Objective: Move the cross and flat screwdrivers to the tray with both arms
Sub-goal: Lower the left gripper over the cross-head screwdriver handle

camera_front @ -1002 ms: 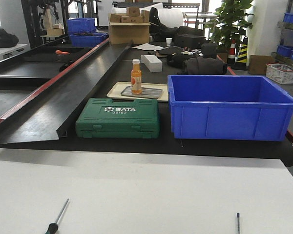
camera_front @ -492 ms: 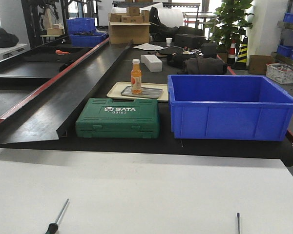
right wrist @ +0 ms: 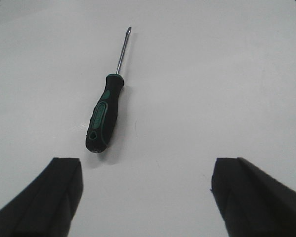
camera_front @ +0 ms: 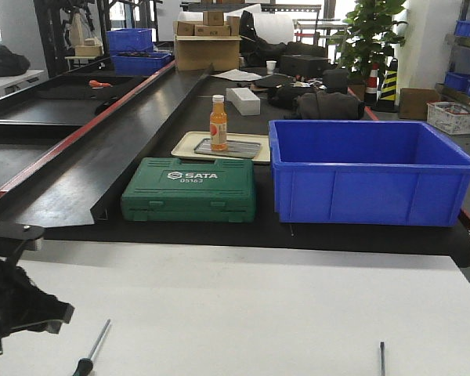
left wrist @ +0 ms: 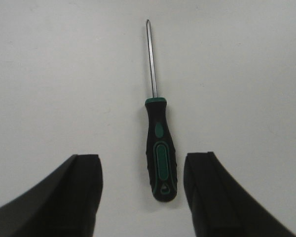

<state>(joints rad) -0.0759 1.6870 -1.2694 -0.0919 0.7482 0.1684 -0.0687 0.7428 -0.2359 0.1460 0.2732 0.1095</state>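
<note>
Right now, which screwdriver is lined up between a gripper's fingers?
The left screwdriver: its handle lies between the jaws of the open left gripper. The right screwdriver sits ahead of the open right gripper, off to one side, not centred.

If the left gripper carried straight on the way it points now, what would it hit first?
Most likely the green-and-black handle of the screwdriver, lying on the white table between the open fingers of the left gripper. How high the gripper is above it is unclear.

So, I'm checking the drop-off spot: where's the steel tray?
Front view: the steel tray lies on the cream tray behind the green case, left of the blue bin.
</note>
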